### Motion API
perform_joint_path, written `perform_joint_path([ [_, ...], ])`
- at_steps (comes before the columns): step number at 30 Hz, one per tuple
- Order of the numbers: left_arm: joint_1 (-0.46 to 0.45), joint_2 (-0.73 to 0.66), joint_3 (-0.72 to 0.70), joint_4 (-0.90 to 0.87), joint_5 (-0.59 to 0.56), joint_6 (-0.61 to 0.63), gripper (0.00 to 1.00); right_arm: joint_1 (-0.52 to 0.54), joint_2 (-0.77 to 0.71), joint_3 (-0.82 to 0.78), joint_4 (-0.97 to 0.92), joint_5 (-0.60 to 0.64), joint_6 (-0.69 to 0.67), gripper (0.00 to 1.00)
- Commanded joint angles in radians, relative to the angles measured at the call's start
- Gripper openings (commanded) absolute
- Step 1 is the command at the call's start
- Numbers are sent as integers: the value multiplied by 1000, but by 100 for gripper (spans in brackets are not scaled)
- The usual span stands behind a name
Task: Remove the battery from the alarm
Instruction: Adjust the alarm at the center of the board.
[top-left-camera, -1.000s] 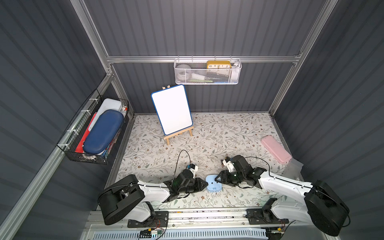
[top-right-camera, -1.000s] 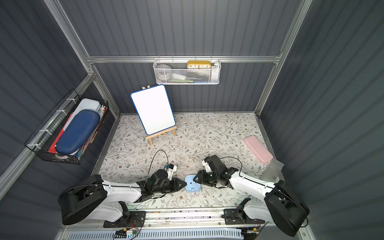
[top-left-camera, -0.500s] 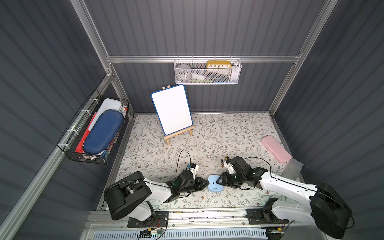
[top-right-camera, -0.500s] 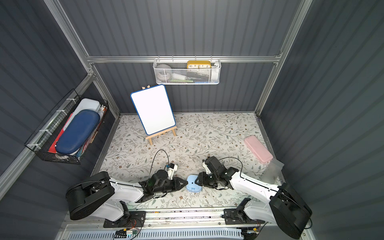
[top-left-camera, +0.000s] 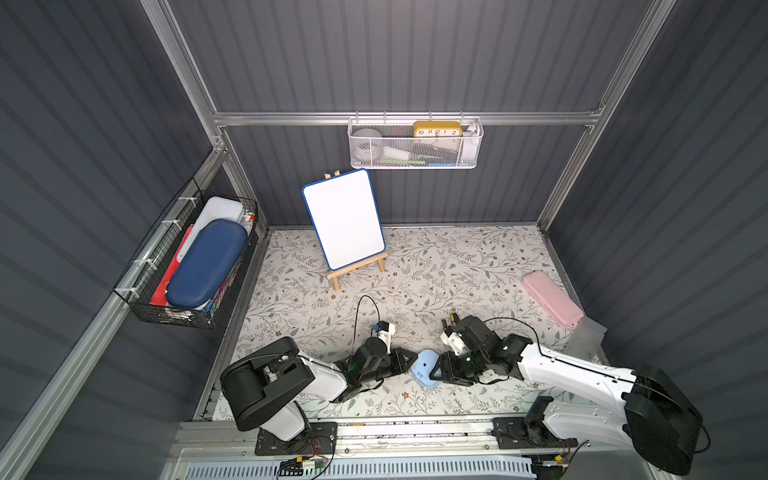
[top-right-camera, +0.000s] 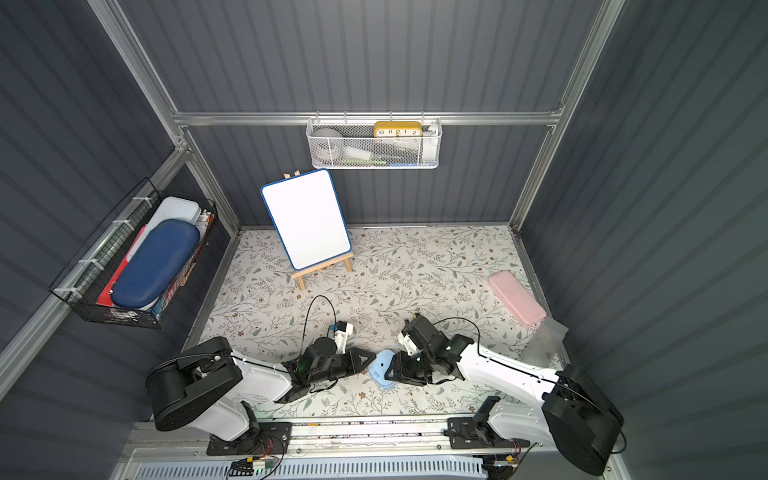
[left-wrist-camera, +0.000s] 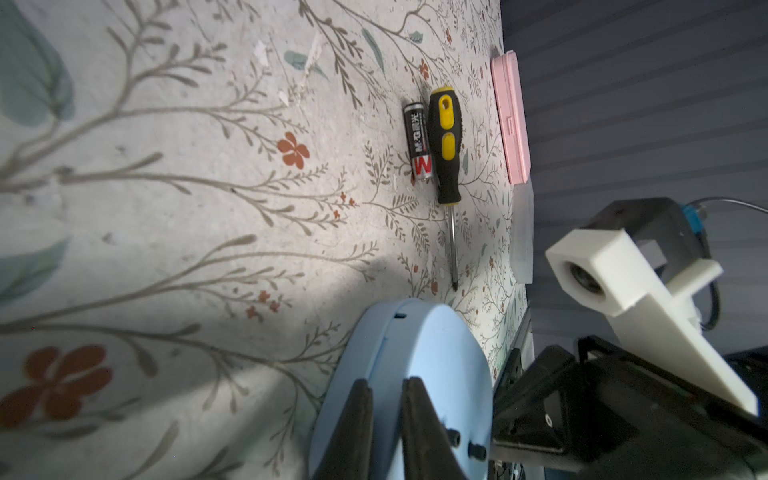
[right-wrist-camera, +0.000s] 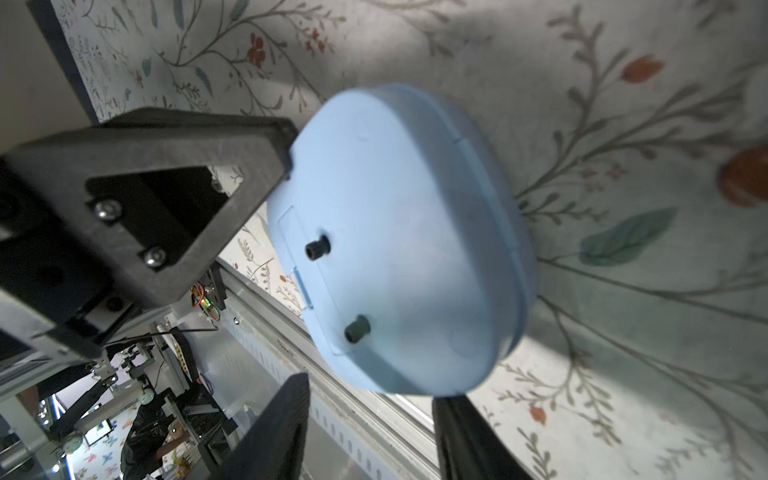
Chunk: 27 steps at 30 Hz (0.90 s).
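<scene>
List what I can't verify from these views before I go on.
- alarm dial: faces away from every view.
- battery: clear only in the left wrist view; in both top views too small, against the right arm.
- left gripper: jaws nearly together at the alarm's back; the left wrist view does not show whether they pinch anything.

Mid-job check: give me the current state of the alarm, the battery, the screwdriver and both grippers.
alarm: tilted on edge between the grippers, blue back showing.
battery: out of the alarm, lying on the mat.
screwdriver: lying alongside the battery, not held.
left gripper: nearly shut, tips at the alarm's edge.
right gripper: open, fingers astride the alarm.
</scene>
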Motion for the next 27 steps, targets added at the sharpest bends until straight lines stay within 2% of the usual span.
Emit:
perform_joint_path([
  [1,-36,66,-32,-274,100,19,15,2,-31,88,187,-4,-46,51],
  [5,-39,58,-36,-275,97,16,15,2,-21,98,147,48,-86,51],
  [10,-41,37,-33,-288,91,15,15,2,24,80,184,19,-68,51],
  [27,-42,-52,8,-410,48,25,16,2,24,22,197,35,-56,51],
])
